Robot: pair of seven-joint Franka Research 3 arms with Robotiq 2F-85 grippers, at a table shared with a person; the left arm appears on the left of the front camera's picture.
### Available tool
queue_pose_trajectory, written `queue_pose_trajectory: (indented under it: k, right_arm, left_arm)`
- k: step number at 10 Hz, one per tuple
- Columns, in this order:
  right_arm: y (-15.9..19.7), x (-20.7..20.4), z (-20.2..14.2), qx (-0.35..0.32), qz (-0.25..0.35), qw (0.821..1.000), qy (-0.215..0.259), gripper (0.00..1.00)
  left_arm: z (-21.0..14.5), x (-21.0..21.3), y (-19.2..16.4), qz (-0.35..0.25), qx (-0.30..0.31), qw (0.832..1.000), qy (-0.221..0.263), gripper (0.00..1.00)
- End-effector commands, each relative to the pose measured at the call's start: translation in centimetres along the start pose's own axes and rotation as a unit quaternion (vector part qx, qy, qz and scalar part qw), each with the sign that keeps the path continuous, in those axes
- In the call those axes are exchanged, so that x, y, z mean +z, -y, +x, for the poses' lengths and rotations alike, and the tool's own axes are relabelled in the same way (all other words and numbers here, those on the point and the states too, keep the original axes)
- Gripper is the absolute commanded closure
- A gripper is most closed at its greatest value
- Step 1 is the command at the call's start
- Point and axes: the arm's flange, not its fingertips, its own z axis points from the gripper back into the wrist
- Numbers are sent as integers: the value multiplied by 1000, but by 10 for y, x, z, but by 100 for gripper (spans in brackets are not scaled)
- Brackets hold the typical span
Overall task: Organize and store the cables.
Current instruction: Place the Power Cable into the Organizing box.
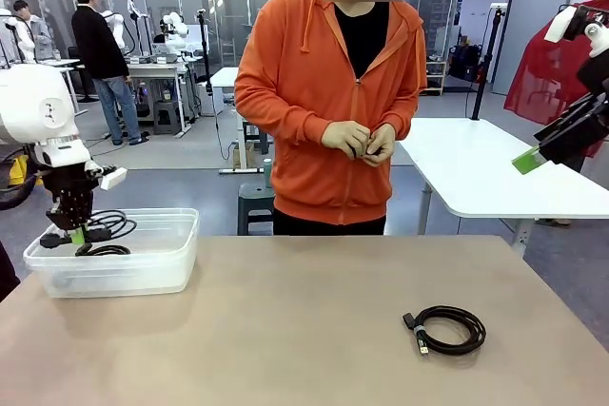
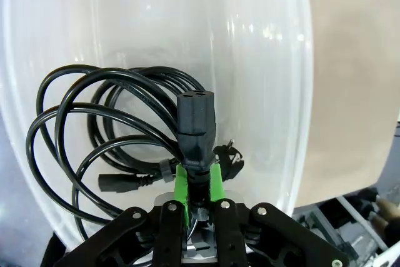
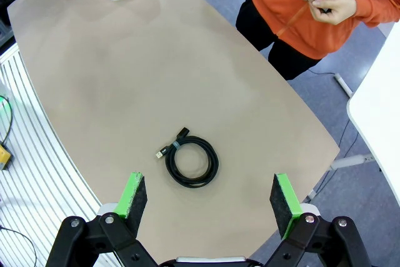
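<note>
A beige counter [image 1: 285, 320] stands in an open lab hall. At its left end the left gripper [image 2: 197, 179] is clamped tight on the black plug [image 2: 195, 123] of a loosely coiled black power cord [image 2: 75, 129], whose loops sit within a clear plastic tub [image 1: 152, 278]. The right gripper [image 3: 209, 195] hangs high, jaws wide apart and empty, above a small thin black coiled cable [image 3: 192, 162] lying on the counter's right part. Across the counter, a person in an orange hoodie [image 1: 328, 92] holds both hands together.
</note>
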Motion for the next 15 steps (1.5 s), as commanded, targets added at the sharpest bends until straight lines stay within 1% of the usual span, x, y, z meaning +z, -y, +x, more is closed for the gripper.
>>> queue_pose_trajectory:
  k: [1,3,4,5,6,7,8,9,10,11,12,15]
  right_arm:
    - [-2,1,-2,0,-1,1000,0,0]
    - [-2,1,-2,0,-1,1000,0,0]
    - [-2,1,-2,0,-1,1000,0,0]
    - [-2,1,-2,0,-1,1000,0,0]
    - [-2,1,-2,0,-1,1000,0,0]
    - [-2,1,-2,0,-1,1000,0,0]
    - [-2,1,-2,0,-1,1000,0,0]
    - [-2,1,-2,0,-1,1000,0,0]
    - [-2,1,-2,0,-1,1000,0,0]
    - [-2,1,-2,0,-1,1000,0,0]
    - [-2,1,-2,0,-1,1000,0,0]
    - [-2,1,-2,0,-1,1000,0,0]
  left_arm:
    - [-3,1,-11,1,24,1000,-3,85]
    - [-7,-12,-20,-10,32,999,1,85]
    - [-6,-13,-22,-4,28,1000,0,63]
    - [-6,-10,-20,0,19,1000,-1,65]
    - [-6,-8,-17,-2,18,1000,2,44]
    - [-6,-7,-13,-5,21,1000,0,46]
    - [-4,-6,-7,-11,20,1000,0,26]
    - [2,-3,-2,-6,15,1000,-4,27]
    - [3,0,3,-4,17,1000,2,7]
    - [2,3,8,2,15,1000,1,9]
    - [2,-2,-10,-1,16,1000,2,9]
    - [2,-2,-10,-1,16,1000,2,9]
